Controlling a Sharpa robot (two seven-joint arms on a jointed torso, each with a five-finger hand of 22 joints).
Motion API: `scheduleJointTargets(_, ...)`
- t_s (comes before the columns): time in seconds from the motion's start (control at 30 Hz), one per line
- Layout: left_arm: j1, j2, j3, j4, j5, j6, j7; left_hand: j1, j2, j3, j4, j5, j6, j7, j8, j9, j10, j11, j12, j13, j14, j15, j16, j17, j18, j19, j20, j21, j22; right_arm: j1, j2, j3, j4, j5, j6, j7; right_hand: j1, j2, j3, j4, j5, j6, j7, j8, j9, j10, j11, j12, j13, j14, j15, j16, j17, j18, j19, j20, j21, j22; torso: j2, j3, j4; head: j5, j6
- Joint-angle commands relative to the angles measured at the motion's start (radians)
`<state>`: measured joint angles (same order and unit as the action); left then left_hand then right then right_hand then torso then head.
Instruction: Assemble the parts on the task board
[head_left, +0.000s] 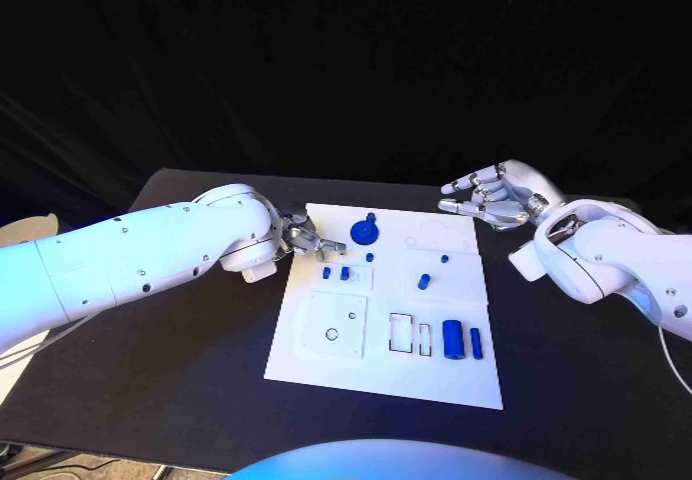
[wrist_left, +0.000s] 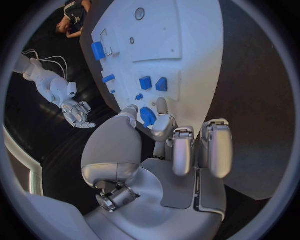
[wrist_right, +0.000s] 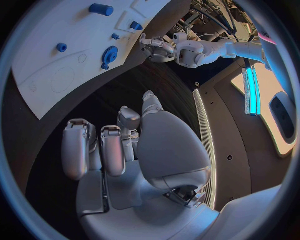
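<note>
A robotics lab: black-draped table (head_left: 173, 390) bearing a white task board (head_left: 325, 355).

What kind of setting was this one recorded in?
Probably a robot test bench or lab rather than a home. A black table against a dark backdrop carries a white task board with small blue parts, and a robot hand hovers at each side.

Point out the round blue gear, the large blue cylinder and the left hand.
round blue gear (head_left: 365, 233): head view, on its disc face.
large blue cylinder (head_left: 453, 339): head view, mid-length of its body.
left hand (head_left: 306, 238): head view, on the silver fingers at the board's edge.
</note>
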<state>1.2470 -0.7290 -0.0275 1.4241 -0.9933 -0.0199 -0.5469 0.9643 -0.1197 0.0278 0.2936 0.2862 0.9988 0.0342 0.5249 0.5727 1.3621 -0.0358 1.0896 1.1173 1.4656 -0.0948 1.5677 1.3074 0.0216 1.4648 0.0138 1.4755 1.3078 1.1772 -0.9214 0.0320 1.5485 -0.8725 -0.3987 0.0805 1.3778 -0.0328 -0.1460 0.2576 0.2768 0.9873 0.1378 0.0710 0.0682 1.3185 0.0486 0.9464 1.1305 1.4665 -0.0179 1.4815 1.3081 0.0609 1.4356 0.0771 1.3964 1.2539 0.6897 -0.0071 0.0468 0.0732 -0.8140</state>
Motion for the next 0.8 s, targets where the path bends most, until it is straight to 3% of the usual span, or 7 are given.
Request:
scheduleJointTargets(0.03,0.000,-0.002,0.002,0.005,0.059,-0.166,0.176,0.028,0.003,-0.039,0.000,-0.001,-0.061,0.025,-0.024,-0.012,-0.113,0.022,-0.174,-0.152,0.098,0.018,-0.010,0.245,0.043,-0.023,0.015,-0.123,0.042,-0.001,0.000,0.000,0.000,-0.003,0.011,0.004,0.008,0.001,-0.001,-0.005,0.006,0.006,-0.001,0.001,0.001,-0.004,0.000,-0.003,-0.001,0.079,-0.009,-0.002,0.161,0.007,-0.005,0.000,-0.007,-0.001,0.000,0.0006,-0.0003,-0.001,0.003)
scheduleJointTargets(0.07,0.000,-0.002,0.002,0.005,0.060,-0.186,0.208,0.069,0.002,-0.045,-0.005,-0.001,-0.099,0.040,-0.037,-0.021,-0.199,0.043,-0.281,-0.243,0.062,0.034,-0.074,0.162,0.075,-0.101,0.025,-0.253,-0.080,-0.001,0.000,0.000,0.000,-0.003,0.011,0.004,0.008,0.001,-0.001,-0.005,0.006,0.006,-0.001,0.001,0.001,-0.004,0.000,-0.003,-0.001,0.079,-0.009,-0.002,0.161,0.007,-0.005,0.000,-0.007,-0.001,0.000,0.0005,-0.0010,-0.002,0.004)
scheduleJointTargets(0.17,0.000,0.007,0.002,0.001,0.019,-0.212,0.315,0.308,0.022,0.017,-0.092,0.006,-0.193,0.090,-0.073,-0.049,-0.368,0.081,-0.402,-0.323,-0.120,0.071,-0.348,-0.140,0.147,-0.337,0.055,-0.633,-0.409,-0.001,0.000,0.000,0.000,-0.002,0.011,0.004,0.008,0.001,-0.001,-0.005,0.006,0.006,-0.001,0.001,0.001,-0.004,0.000,-0.003,-0.001,0.079,-0.009,-0.002,0.161,0.007,-0.005,0.000,-0.007,-0.001,0.000,0.0005,-0.0012,-0.003,0.009)
scheduleJointTargets(0.3,-0.001,0.034,-0.003,-0.009,-0.092,-0.207,0.416,0.514,0.027,0.149,-0.159,-0.014,-0.223,0.121,-0.146,-0.130,-0.452,0.113,-0.571,-0.477,-0.320,0.104,-0.636,-0.410,0.154,-0.391,0.084,-0.732,-0.472,-0.001,0.001,0.000,0.000,-0.002,0.011,0.004,0.007,0.003,-0.002,-0.004,0.007,0.006,-0.001,0.001,0.001,-0.004,0.000,-0.004,-0.002,0.078,-0.009,-0.003,0.160,0.007,-0.005,0.000,-0.007,-0.001,0.000,0.0004,-0.0003,-0.007,0.012)
scheduleJointTargets(0.37,-0.005,0.053,-0.006,-0.015,-0.165,-0.204,0.452,0.569,-0.002,0.214,-0.175,-0.120,-0.211,0.108,-0.200,-0.189,-0.437,0.112,-0.653,-0.577,-0.345,0.104,-0.716,-0.487,0.161,-0.391,0.091,-0.752,-0.485,-0.001,0.003,0.000,0.000,-0.001,0.012,0.004,0.007,0.003,-0.002,-0.004,0.007,0.006,-0.001,0.001,0.001,-0.004,0.000,-0.004,-0.002,0.078,-0.009,-0.003,0.160,0.007,-0.005,0.000,-0.007,-0.001,0.001,0.0001,-0.0013,-0.008,0.015)
scheduleJointTargets(0.57,-0.014,0.098,-0.011,-0.052,-0.324,-0.180,0.448,0.555,-0.068,0.297,-0.159,-0.153,-0.112,0.101,-0.288,-0.305,-0.356,0.118,-0.787,-0.782,-0.235,0.099,-0.736,-0.544,0.164,-0.325,0.092,-0.763,-0.500,-0.002,0.006,0.000,0.000,-0.001,0.013,0.004,0.008,0.003,-0.002,-0.004,0.008,0.006,-0.001,0.001,0.001,-0.004,0.000,-0.004,-0.002,0.079,-0.009,-0.003,0.160,0.007,-0.005,0.000,-0.007,-0.001,0.001,0.0011,-0.0027,-0.011,0.017)
scheduleJointTargets(0.8,-0.025,0.139,-0.015,-0.093,-0.423,-0.132,0.409,0.486,-0.114,0.244,-0.134,-0.163,-0.032,0.097,-0.325,-0.360,-0.304,0.111,-0.838,-0.878,-0.046,0.088,-0.485,-0.318,0.113,-0.132,0.083,-0.511,-0.289,-0.002,0.006,0.000,0.001,-0.001,0.015,0.003,0.008,0.003,-0.002,-0.004,0.008,0.006,-0.001,0.001,0.001,-0.004,0.000,-0.004,-0.002,0.079,-0.009,-0.003,0.160,0.007,-0.005,0.000,-0.007,-0.001,0.003,0.0003,-0.0023,-0.018,0.020)
